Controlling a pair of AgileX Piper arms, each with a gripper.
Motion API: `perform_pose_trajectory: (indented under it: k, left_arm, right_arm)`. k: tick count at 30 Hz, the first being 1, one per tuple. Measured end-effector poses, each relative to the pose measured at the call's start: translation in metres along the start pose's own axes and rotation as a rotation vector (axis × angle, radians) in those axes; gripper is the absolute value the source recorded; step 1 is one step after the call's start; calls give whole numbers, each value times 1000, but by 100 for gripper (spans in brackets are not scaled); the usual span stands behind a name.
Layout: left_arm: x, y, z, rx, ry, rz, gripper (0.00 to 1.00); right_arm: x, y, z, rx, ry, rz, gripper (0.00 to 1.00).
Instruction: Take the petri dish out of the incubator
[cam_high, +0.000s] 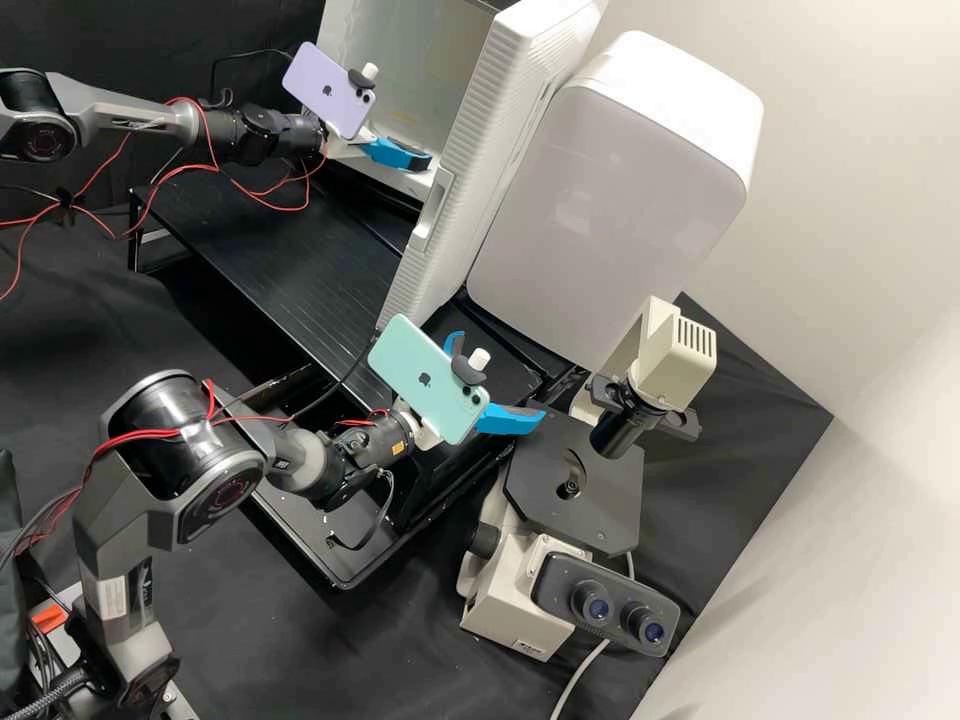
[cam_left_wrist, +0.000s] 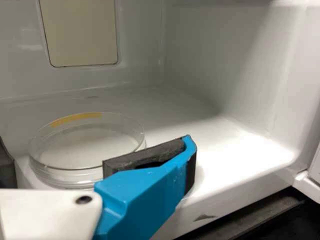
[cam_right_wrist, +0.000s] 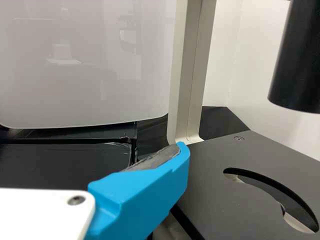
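A clear petri dish (cam_left_wrist: 85, 147) with a yellow strip on its lid rests on the white floor of the incubator (cam_left_wrist: 235, 145), near the front lip. My left gripper (cam_high: 398, 152) is at the incubator's open mouth (cam_high: 420, 70) and is open. Its blue finger (cam_left_wrist: 150, 190) with a black pad overlaps the dish's near rim, and the dark edge of the other finger (cam_left_wrist: 5, 167) is beside the dish's left side. My right gripper (cam_high: 490, 390) hangs open beside the microscope stage (cam_high: 570, 480), with one blue finger (cam_right_wrist: 145, 195) over the stage's edge.
The incubator's ribbed white door (cam_high: 490, 150) stands open between the chamber and a large white box (cam_high: 620, 190). A black raised shelf (cam_high: 280, 260) runs under the left arm. The microscope (cam_high: 560, 590) with its eyepieces and black condenser (cam_right_wrist: 300, 55) stands at the front right.
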Motion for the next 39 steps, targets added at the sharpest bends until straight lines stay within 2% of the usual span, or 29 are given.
perform_pose_trajectory:
  k: [6,7,39]
  left_arm:
    - [0,-1,0,5,2,-6,100]
    - [0,-1,0,8,4,-9,0]
    - [0,1,0,3,7,-18,0]
  right_arm:
    - [0,0,0,0,0,0,100]
    - [0,0,0,0,0,0,100]
    - [0,0,0,0,0,0,100]
